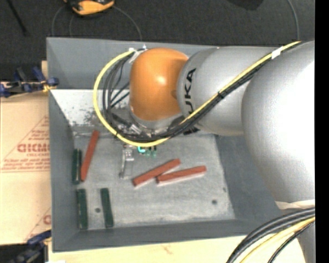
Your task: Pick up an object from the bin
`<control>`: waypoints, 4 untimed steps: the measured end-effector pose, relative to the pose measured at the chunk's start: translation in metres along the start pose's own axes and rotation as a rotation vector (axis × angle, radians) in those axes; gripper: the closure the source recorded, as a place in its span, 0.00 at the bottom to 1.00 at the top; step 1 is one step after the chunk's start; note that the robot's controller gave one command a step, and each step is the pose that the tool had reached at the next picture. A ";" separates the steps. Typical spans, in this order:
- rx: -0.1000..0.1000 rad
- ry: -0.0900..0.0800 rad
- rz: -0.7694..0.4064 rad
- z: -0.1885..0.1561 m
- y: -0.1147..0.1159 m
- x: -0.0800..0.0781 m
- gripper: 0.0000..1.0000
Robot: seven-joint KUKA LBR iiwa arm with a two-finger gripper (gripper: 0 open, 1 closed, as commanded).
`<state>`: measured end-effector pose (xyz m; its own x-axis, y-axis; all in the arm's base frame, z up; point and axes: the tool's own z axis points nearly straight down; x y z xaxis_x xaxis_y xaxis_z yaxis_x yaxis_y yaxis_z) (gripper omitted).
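My gripper [124,167] hangs below the orange wrist cover, low over the middle of the bin floor. Just right of it lie two reddish-brown flat sticks side by side: one [156,172] slanting up to the right, the other [181,175], paler, nearly level. To its left a third reddish-brown stick [89,155] lies steeply tilted, beside a dark green stick [75,166] along the left wall. The gripper sits between the left stick and the pair on the right, and I see it touching none of them.
Two more dark green sticks [81,208] [106,207] lie upright in the view near the bin's front-left corner. The big arm covers the bin's back and right side. Bare floor shows at the front right.
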<state>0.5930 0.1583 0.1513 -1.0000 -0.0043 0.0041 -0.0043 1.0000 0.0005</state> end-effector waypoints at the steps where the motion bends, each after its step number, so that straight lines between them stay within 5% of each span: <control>1: -0.001 -0.008 0.003 -0.005 -0.001 -0.002 0.00; 2: -0.005 -0.011 0.056 0.007 -0.026 -0.025 0.00; 3: -0.002 -0.012 0.128 0.050 -0.087 -0.017 0.00; 4: 0.005 -0.006 0.153 0.071 -0.100 -0.006 0.00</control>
<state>0.5992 0.0583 0.0798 -0.9889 0.1486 -0.0018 0.1486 0.9889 -0.0050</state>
